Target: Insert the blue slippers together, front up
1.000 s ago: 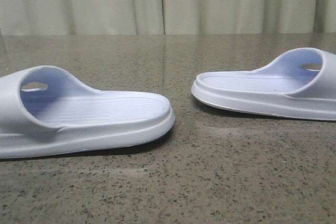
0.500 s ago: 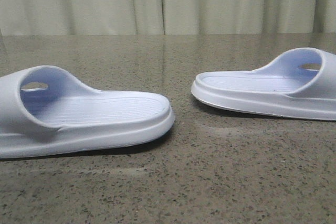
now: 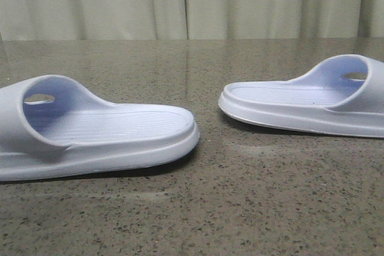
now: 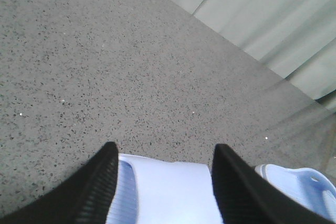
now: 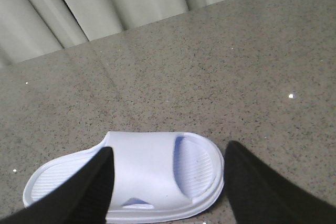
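Note:
Two pale lavender-blue slippers lie flat on the table, soles down, apart from each other. In the front view the left slipper [image 3: 108, 136] is near and the right slipper [image 3: 300, 103] sits farther back at the right; their open heel ends face each other. No gripper shows in the front view. In the left wrist view my left gripper [image 4: 165, 148] is open above the left slipper's strap [image 4: 168, 192]; the other slipper [image 4: 307, 187] shows at the edge. In the right wrist view my right gripper [image 5: 169, 149] is open above the right slipper [image 5: 152, 177], clear of it.
The table [image 3: 198, 58] is a dark speckled stone surface. A pale curtain [image 3: 192, 1] hangs along its far edge. A gap of bare table [image 3: 210, 148] lies between the two slippers.

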Action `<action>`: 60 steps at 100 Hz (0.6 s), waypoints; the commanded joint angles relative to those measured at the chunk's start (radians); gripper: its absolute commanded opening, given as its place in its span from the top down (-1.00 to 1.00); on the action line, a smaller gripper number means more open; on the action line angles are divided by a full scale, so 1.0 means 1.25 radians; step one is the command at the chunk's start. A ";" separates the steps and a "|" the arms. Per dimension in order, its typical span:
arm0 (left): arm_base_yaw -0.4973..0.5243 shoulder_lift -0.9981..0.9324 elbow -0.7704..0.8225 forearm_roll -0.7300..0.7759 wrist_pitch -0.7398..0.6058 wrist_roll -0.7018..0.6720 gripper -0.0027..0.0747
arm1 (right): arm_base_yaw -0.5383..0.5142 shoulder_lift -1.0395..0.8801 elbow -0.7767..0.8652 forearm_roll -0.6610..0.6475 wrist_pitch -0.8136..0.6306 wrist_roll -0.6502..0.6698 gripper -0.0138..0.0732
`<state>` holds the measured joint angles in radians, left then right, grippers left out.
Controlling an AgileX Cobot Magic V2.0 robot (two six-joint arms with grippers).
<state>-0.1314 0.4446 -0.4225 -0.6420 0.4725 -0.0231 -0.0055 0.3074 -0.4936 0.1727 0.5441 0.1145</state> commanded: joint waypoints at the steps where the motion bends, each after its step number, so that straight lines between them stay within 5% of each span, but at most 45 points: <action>1: 0.001 0.011 -0.028 -0.024 -0.059 -0.003 -0.24 | -0.005 0.016 -0.028 0.005 -0.075 -0.004 -0.28; 60: 0.001 0.097 0.079 -0.036 -0.130 -0.113 -0.25 | -0.005 0.016 -0.028 0.005 -0.080 -0.004 -0.28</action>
<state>-0.1314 0.5215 -0.3121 -0.6507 0.3745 -0.1421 -0.0055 0.3074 -0.4936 0.1727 0.5288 0.1145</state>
